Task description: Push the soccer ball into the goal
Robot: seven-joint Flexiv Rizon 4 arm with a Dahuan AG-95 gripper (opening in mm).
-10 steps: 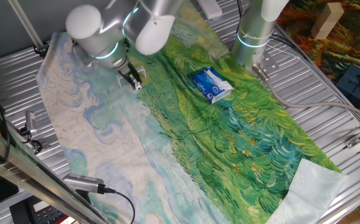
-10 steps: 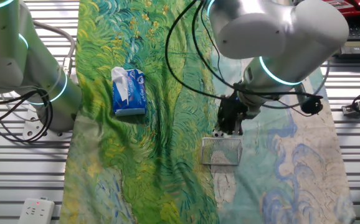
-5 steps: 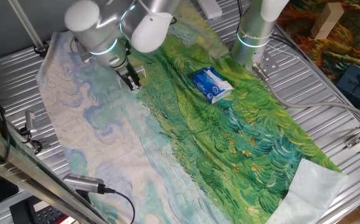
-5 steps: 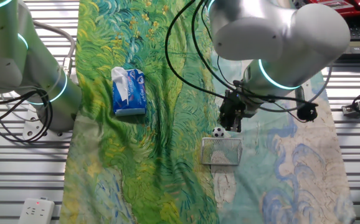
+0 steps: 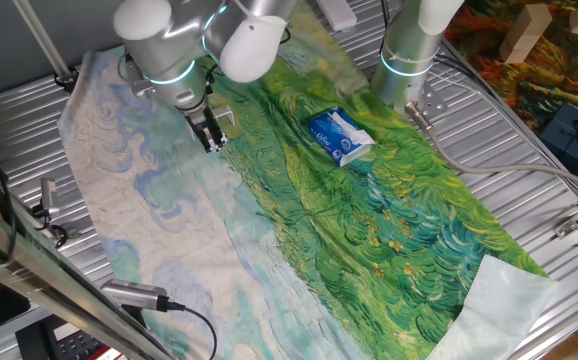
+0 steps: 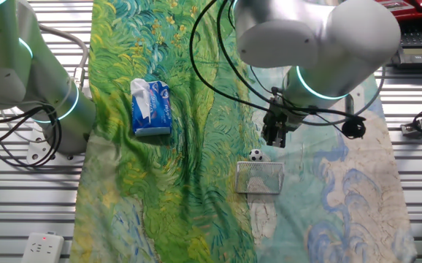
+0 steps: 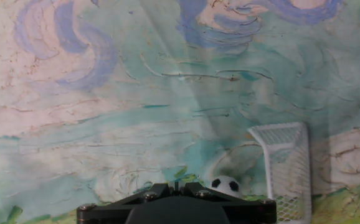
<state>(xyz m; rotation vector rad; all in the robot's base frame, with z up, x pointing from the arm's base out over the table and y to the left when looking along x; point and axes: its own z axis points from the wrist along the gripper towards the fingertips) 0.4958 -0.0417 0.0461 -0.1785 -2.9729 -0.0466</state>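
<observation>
One soccer ball (image 6: 255,155), white w/ black patches, sits on the painted cloth (image 6: 196,109) just beside the goal (image 6: 261,177), right at the edge of its frame and roughly centred on the mouth. In the hand view the ball (image 7: 225,185) lies at the bottom of the picture next to the goal (image 7: 284,163), whose netted frame stands upright w/ its opening toward the ball; whether ball and frame touch I can't tell. So the ball looks not yet in, by my read.

The gripper (image 6: 274,137) hangs just above and beside the ball, fingers pointing down at the cloth. Fingertips look pressed close together in both fixed views, but they're small and dark, so can't tell for sure; nothing is between them. In the one fixed view the gripper (image 5: 209,135) blocks most of the ball and part of the goal.

To do the push well, imo: get the tip low behind the ball, on the side opposite the goal mouth, then nudge slowly in a straight line thru the ball's centre. An off-centre hit will prob roll it past the post or knock the light frame askew. Keep the tip off the cloth so it doesn't bunch.

Farther out, a blue packet (image 6: 151,108) lies well apart on the green part of the cloth; a second arm (image 6: 28,66) stands at the table edge, not involved.
</observation>
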